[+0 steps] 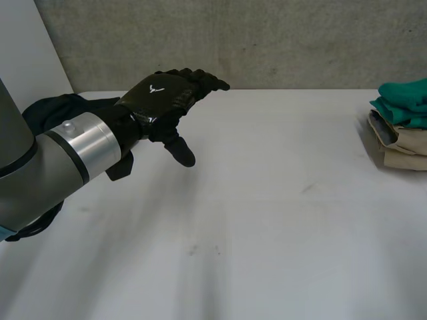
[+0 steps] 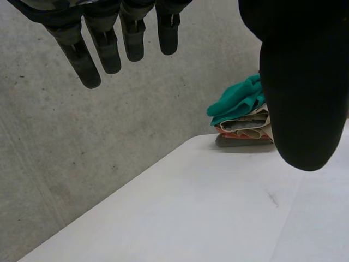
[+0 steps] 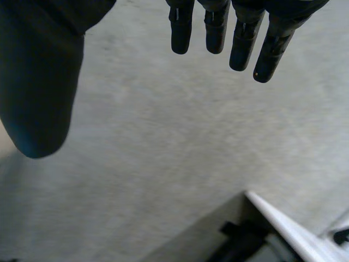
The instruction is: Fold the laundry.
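Observation:
A stack of folded laundry (image 1: 402,131) rests at the table's far right edge, a green piece (image 1: 408,100) on top of beige ones; the left wrist view shows the same stack (image 2: 243,117) beyond the thumb. My left hand (image 1: 164,100) hovers above the table's back left, fingers straight and thumb pointing down, holding nothing. Its fingers (image 2: 106,46) and thumb (image 2: 302,93) are spread apart in the left wrist view. My right hand's fingers (image 3: 240,35) and thumb (image 3: 41,82) are straight and apart, off the table, facing a grey floor and empty.
The white table (image 1: 267,220) lies bare between my left hand and the stack. A grey concrete wall (image 1: 267,40) runs behind the table. A white edge with dark parts (image 3: 283,229) shows below my right hand.

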You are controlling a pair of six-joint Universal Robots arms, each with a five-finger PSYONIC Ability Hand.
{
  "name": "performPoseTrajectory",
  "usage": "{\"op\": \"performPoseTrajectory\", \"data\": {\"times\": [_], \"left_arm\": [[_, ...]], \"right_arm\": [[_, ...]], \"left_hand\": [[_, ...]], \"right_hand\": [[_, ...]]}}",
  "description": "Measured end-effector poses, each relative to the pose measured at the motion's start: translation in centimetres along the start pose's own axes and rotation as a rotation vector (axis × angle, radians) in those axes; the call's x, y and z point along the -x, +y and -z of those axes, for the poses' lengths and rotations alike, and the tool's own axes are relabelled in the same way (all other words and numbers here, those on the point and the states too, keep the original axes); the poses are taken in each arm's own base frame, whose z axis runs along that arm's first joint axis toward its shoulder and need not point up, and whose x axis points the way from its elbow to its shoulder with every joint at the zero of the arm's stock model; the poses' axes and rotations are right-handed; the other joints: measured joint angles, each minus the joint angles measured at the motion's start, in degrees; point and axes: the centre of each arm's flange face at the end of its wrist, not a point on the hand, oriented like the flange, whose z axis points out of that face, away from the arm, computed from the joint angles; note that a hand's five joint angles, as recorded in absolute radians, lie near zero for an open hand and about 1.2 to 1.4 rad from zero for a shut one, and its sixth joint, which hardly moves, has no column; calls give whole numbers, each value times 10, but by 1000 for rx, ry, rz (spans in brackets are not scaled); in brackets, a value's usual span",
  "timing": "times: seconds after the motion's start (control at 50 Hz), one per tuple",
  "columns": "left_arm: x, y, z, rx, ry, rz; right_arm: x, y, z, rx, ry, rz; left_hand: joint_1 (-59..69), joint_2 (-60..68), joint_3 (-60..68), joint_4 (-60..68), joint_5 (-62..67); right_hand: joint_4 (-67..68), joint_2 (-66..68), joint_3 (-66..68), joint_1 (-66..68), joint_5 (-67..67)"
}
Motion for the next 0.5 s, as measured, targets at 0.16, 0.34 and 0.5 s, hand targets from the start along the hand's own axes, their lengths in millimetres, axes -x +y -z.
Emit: {"op": "performPoseTrajectory", "data": {"times": [0.16,0.34,0.5], "left_arm": [[6,-5,0,-19,-30,-4],[47,-22,-1,-130,-260,-58],[175,-12,-1,-199,-610,-210]], "right_arm": [[32,-95,22,-291,35,-41],[162,-152,121,-547,-474,-197],[261,-113,247,-474,-951,-192]], "left_hand": [[0,0,0,0,0],[0,0,0,0,0],[0,0,0,0,0]], "right_hand": [[0,0,0,0,0],[0,0,-2,0,0],[0,0,-2,0,0]]}}
